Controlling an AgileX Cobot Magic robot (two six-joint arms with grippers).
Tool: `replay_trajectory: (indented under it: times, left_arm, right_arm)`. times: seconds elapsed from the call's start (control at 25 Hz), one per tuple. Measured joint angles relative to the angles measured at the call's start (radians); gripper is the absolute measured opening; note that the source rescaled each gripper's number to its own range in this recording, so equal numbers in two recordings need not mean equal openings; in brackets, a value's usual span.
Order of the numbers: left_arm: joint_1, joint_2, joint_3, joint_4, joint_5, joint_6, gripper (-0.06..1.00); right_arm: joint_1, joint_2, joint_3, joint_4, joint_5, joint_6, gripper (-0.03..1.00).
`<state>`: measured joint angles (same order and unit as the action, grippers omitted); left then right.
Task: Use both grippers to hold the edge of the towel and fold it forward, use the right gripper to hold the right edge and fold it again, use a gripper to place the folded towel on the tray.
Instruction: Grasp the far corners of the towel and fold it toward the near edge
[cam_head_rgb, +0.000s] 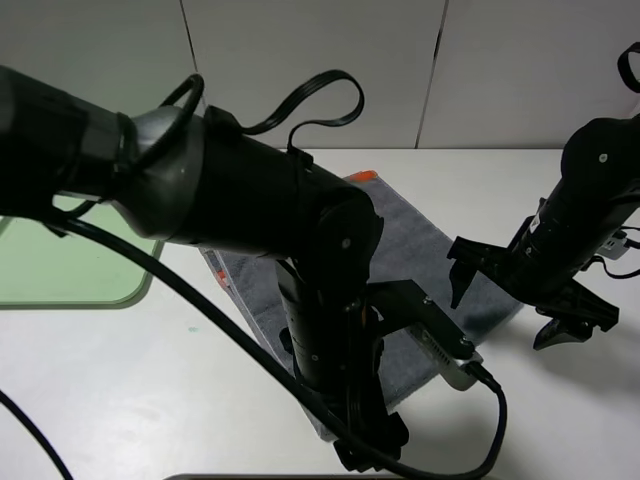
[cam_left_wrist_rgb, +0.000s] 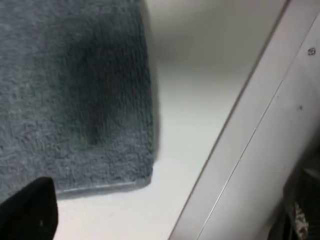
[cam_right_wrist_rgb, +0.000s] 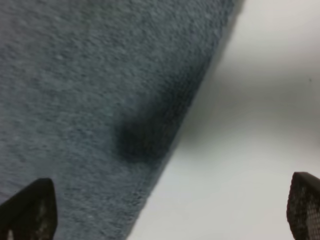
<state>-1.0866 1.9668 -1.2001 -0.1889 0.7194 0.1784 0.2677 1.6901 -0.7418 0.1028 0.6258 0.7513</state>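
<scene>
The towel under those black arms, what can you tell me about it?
The towel is dark grey terry cloth, with an orange stripe at its far end and a thin pale hem. It lies spread flat, askew, on the white table. The left arm hides its middle. The open right gripper hangs over its right edge, not gripping it.

Towel: dark grey terry cloth, rough looped pile, matt. Tabletop: white, smooth, faint sheen. Tray: light green plastic, smooth. Left arm housing: black, semi-gloss. Right gripper pads: black, finely textured
</scene>
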Motion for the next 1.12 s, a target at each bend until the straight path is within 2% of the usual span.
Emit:
replay_trajectory:
  times: [0.2, 0.56, 0.76, 1.12]
  left_arm:
    - [-0.012, 0.035, -0.030, 0.030, -0.007, -0.068, 0.92]
    - [-0.015, 0.046, -0.039, 0.079, -0.025, -0.159, 0.92]
    - [-0.015, 0.046, -0.039, 0.082, -0.070, -0.168, 0.92]
    - [-0.015, 0.061, -0.039, 0.079, -0.080, -0.199, 0.92]
  right_arm:
    - [0.000, 0.015, 0.010, 0.001, -0.005, -0.010, 1.00]
    - [0.000, 0.016, 0.117, 0.080, -0.109, -0.057, 1.00]
    - [0.000, 0.016, 0.118, 0.104, -0.135, -0.078, 1.00]
    - [0.000, 0.016, 0.118, 0.112, -0.143, -0.079, 1.00]
